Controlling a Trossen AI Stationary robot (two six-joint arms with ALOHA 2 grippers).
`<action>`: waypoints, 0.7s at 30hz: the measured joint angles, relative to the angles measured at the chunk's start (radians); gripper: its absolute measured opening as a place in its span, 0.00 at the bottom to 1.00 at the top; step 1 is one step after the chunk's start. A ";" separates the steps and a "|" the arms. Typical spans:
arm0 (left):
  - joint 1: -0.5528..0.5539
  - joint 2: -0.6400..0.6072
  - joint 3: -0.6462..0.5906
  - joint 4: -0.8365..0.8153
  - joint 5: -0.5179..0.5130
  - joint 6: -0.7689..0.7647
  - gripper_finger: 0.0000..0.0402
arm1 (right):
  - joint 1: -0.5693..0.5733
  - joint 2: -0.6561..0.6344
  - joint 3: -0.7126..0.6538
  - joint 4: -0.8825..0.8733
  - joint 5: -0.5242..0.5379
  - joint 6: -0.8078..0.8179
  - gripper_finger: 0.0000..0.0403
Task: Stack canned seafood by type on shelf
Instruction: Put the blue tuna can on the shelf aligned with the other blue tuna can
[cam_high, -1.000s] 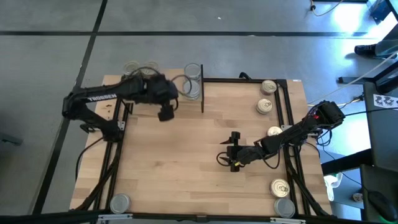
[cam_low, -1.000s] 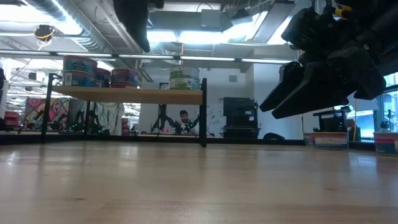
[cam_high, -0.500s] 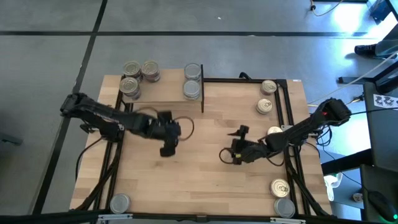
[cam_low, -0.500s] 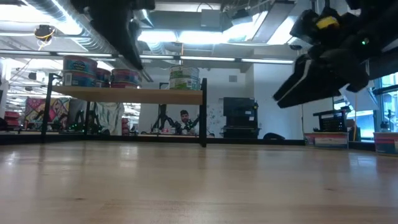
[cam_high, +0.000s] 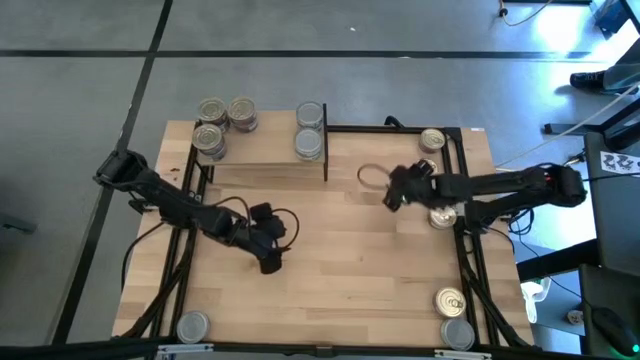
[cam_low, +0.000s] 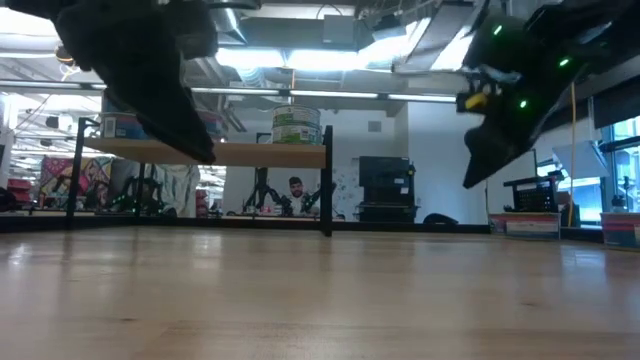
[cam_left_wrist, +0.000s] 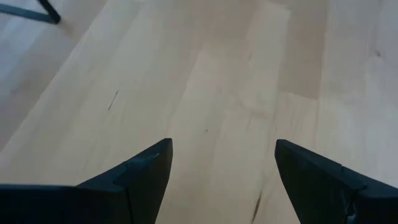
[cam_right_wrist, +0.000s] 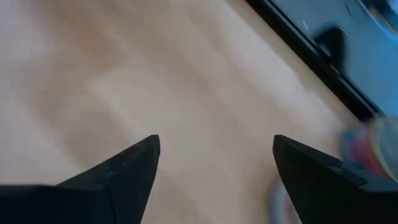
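The light-wood table (cam_high: 330, 270) is filling the lower half of the low view, bare planks running back toward a bright room with ceiling lights and a person (cam_low: 296, 188) sitting far behind. In the high view's lower centre the left gripper (cam_high: 270, 262) is hovering over open wood, fingers spread apart and holding nothing — its wrist view is showing only planks between the two dark tips. Right of centre, the right gripper (cam_high: 391, 198) is hanging above the table, fingers likewise parted and empty, with a tin (cam_high: 441, 214) just beside its arm. More tins are sitting along the right edge: two (cam_high: 431, 140) near the upper right, two (cam_high: 450, 301) at lower right, and one (cam_high: 193, 325) at lower left. At the upper left the shelf (cam_high: 262, 165) is carrying the canned seafood (cam_high: 310, 130) in stacks, well apart from both grippers.
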 joint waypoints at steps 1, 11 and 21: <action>-0.004 0.000 -0.005 -0.001 -0.006 -0.015 0.70 | -0.052 0.001 0.000 -0.010 -0.010 -0.005 0.78; -0.014 0.000 -0.019 0.012 -0.052 -0.029 0.70 | -0.417 0.010 0.000 -0.066 -0.063 -0.085 0.47; -0.014 0.000 -0.019 0.012 -0.109 -0.011 0.70 | -0.538 0.105 0.000 -0.122 -0.139 -0.132 0.02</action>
